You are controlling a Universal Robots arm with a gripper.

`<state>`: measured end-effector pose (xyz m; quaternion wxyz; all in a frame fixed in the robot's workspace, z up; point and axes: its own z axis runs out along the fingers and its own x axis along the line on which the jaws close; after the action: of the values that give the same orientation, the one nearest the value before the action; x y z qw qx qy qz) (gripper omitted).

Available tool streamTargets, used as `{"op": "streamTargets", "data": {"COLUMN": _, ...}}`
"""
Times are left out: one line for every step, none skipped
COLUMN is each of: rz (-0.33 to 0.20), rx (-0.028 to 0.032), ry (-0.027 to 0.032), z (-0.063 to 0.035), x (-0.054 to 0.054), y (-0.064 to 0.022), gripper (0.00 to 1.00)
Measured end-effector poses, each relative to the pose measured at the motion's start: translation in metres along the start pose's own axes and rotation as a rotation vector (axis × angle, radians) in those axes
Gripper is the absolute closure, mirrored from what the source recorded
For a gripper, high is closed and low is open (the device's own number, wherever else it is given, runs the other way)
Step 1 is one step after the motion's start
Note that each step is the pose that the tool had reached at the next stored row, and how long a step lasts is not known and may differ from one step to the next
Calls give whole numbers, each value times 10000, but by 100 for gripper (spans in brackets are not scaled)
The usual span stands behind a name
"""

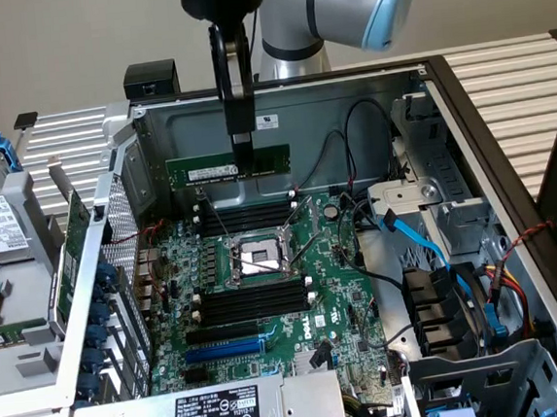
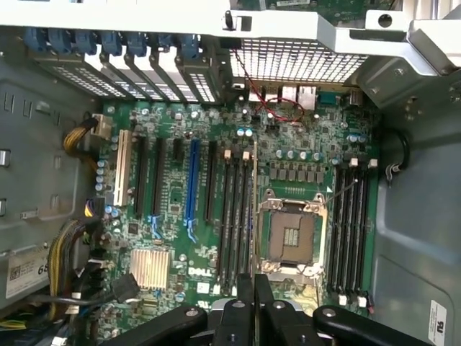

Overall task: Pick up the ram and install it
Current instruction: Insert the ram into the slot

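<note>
**A:** The gripper [image 1: 243, 159] is pinching the ram [image 1: 207, 167], its slim black fingers pressing flat against both faces near the stick's middle.

**B:** And the ram is hanging level: a long, thin green board with a white label, clear of the motherboard [image 1: 337, 301], in front of the case's dull grey steel wall [image 1: 347, 95].

**A:** Just below it, the long black memory slots [image 1: 245, 214] are lying parallel to its edge. Which slot it is lining up with, I cannot tell.

**B:** Beyond those, the square CPU socket [image 1: 259, 259] is glinting in its bare metal frame, with another bank of black slots [image 1: 252, 299] on its other side.

**A:** Further out, a glossy blue expansion slot [image 1: 223, 350] is catching light, and a flat blue cable [image 1: 423, 240] is curving towards the exterior view's right.
</note>
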<state>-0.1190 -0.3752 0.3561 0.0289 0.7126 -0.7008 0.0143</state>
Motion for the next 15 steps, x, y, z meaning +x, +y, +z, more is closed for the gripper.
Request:
{"op": "streamTargets", "data": {"rz": 78, "rx": -4, "ry": -2, "z": 18, "x": 0, "y": 0, "gripper": 87}}
{"op": "streamTargets", "data": {"rz": 142, "rx": -9, "ry": -3, "z": 36, "x": -1, "y": -1, "gripper": 87}}
{"op": "streamTargets", "data": {"rz": 177, "rx": -9, "ry": -5, "z": 55, "x": -2, "y": -1, "gripper": 87}}
{"op": "streamTargets", "data": {"rz": 198, "rx": -12, "ry": -7, "z": 73, "x": -3, "y": -2, "gripper": 87}}
{"op": "streamTargets", "data": {"rz": 217, "rx": -13, "ry": -15, "z": 91, "x": -4, "y": -2, "gripper": 87}}
{"op": "streamTargets", "data": {"rz": 241, "rx": -15, "ry": -28, "z": 108, "x": -5, "y": -2, "gripper": 87}}
{"op": "streamTargets", "data": {"rz": 264, "rx": -16, "ry": -46, "z": 125, "x": -6, "y": -3, "gripper": 87}}
{"op": "streamTargets", "data": {"rz": 283, "rx": -16, "ry": -65, "z": 141, "x": -6, "y": -3, "gripper": 87}}
{"op": "streamTargets", "data": {"rz": 296, "rx": -18, "ry": -87, "z": 156, "x": -5, "y": -2, "gripper": 87}}
{"op": "streamTargets", "data": {"rz": 310, "rx": -18, "ry": -127, "z": 166, "x": -3, "y": -2, "gripper": 87}}
{"op": "streamTargets", "data": {"rz": 324, "rx": -18, "ry": -178, "z": 175, "x": -2, "y": -1, "gripper": 87}}
{"op": "streamTargets", "data": {"rz": 338, "rx": -17, "ry": -233, "z": 184, "x": -1, "y": -1, "gripper": 87}}
{"op": "streamTargets", "data": {"rz": 351, "rx": -16, "ry": -290, "z": 192, "x": -1, "y": -1, "gripper": 87}}
{"op": "streamTargets", "data": {"rz": 362, "rx": -15, "ry": -343, "z": 202, "x": 1, "y": 0, "gripper": 87}}
{"op": "streamTargets", "data": {"rz": 366, "rx": -13, "ry": -378, "z": 214, "x": 4, "y": 2, "gripper": 87}}
